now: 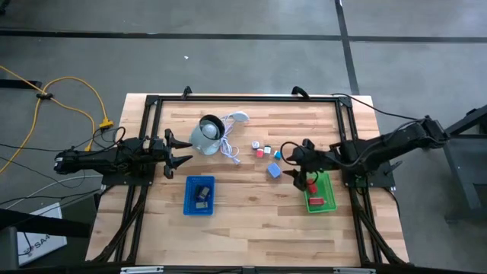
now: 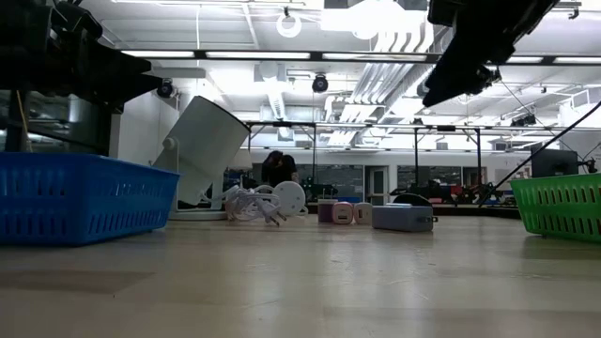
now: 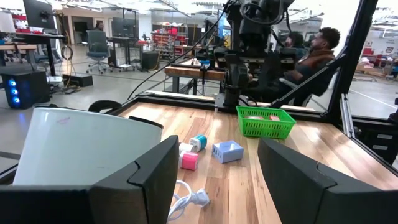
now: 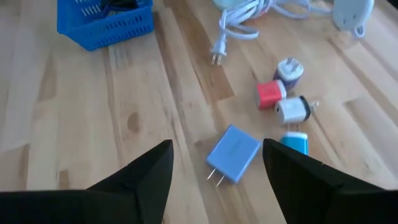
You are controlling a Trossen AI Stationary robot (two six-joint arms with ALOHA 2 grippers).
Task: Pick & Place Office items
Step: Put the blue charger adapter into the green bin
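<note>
Beside the green tray (image 1: pixel 320 196), on its side toward the middle of the bench (image 1: pixel 251 213), our right gripper (image 1: pixel 293 156) hovers spread and empty above the pale-blue block (image 4: pixel 232 152), prongs showing, as if lining up a grasp. Just past that block from the green tray lie the red block (image 4: pixel 269 94), a white block (image 4: pixel 291 110), a teal piece (image 4: pixel 296 142) and a purple-and-white plug block (image 4: pixel 289 68), clustered loose on the bench, so we judge most items still need moving. Two red pieces (image 1: pixel 316 201) already lie in the green tray. Well across from it, beyond the blue tray (image 1: pixel 200 195), our left gripper (image 1: pixel 181 150) waits released beside the grey-white round object (image 1: pixel 205 134) with its white cord (image 1: pixel 229 144).
</note>
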